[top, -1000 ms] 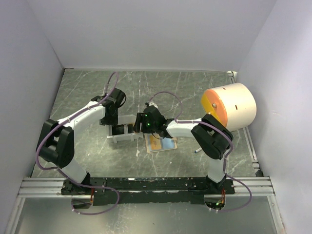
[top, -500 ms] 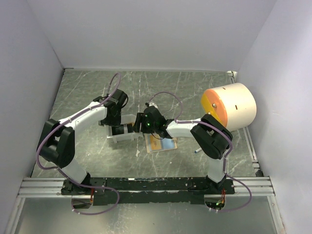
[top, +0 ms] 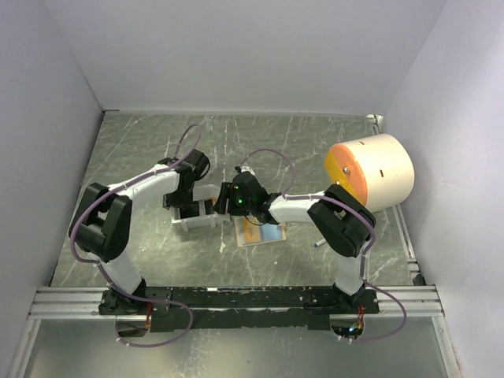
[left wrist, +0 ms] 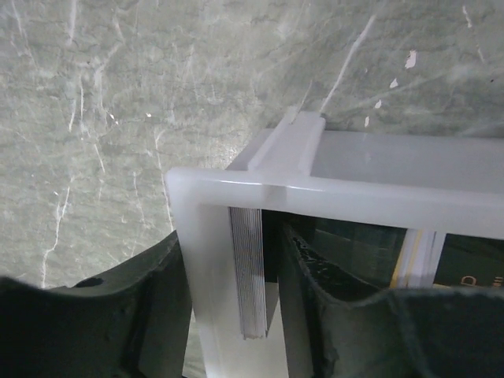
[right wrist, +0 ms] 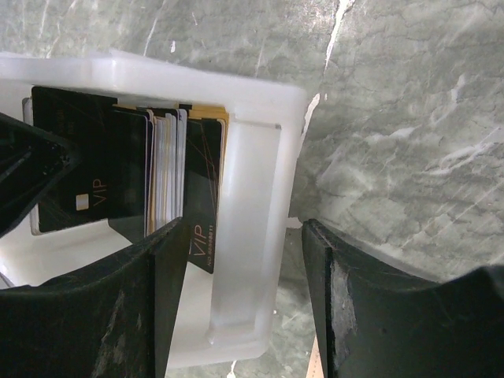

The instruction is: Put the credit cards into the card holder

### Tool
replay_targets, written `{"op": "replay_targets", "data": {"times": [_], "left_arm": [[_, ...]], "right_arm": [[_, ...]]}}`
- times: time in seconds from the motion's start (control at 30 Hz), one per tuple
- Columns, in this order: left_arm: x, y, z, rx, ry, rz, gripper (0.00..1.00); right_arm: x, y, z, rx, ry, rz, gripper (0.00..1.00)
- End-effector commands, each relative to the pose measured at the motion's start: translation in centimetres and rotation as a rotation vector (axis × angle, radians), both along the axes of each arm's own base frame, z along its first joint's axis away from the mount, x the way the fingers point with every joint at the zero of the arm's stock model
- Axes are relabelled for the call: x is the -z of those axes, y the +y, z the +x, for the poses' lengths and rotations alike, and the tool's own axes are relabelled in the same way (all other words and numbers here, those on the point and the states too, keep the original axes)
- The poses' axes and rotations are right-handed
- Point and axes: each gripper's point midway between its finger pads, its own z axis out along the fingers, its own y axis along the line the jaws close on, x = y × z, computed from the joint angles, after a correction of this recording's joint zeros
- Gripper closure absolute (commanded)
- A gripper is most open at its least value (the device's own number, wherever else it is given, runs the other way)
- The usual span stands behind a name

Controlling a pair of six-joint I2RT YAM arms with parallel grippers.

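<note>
The credit cards (right wrist: 75, 169) stand on edge in a white tray (top: 193, 224); black VIP cards and pale card edges (left wrist: 413, 260) show. My left gripper (left wrist: 228, 260) (top: 187, 206) is open and straddles the tray's left end wall, one finger outside and one inside. At the other end my right gripper (right wrist: 244, 236) (top: 217, 206) is also open across the wall. Its inner finger is by the nearest black card, and a gap shows outside. The tan card holder (top: 239, 233) lies flat just right of the tray, orange and blue showing on it.
A big cream cylinder with an orange face (top: 370, 172) stands at the right. A thin whitish pen (top: 319, 242) lies near the right arm. White walls close in three sides, and a metal rail (top: 71, 303) runs along the near edge.
My left arm has lowered its gripper a little at the tray's left end. The right arm, tray and card holder have stayed put.
</note>
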Motion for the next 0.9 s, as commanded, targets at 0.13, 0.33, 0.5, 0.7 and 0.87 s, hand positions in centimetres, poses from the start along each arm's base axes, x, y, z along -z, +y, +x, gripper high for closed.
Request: {"op": "replay_targets", "data": {"times": [0.13,0.33,0.5,0.7,0.87], "left_arm": [[-2.7,1.0,1.1,0.001,-0.049,0.095,0.57],[-3.1,1.0,1.3,0.014,-0.045,0.131,0.56],[-2.5,0.7,1.4,0.035,-0.037,0.115,0.52],[-2.2,0.9,1.3,0.045,-0.023,0.130,0.53],[-2.8,1.0,1.5,0.046,-0.032,0.142,0.51]], "right_arm": [[2.6,-0.9,-1.1,-0.003,0.058,-0.040,0.41],[2.8,-0.8,-1.2,-0.005,0.065,-0.038,0.41],[3.0,-0.9,-1.2,-0.004,0.069,-0.041,0.41],[3.0,-0.8,-1.2,-0.005,0.072,-0.041,0.41],[3.2,-0.7,-1.2,-0.006,0.076,-0.040,0.42]]}}
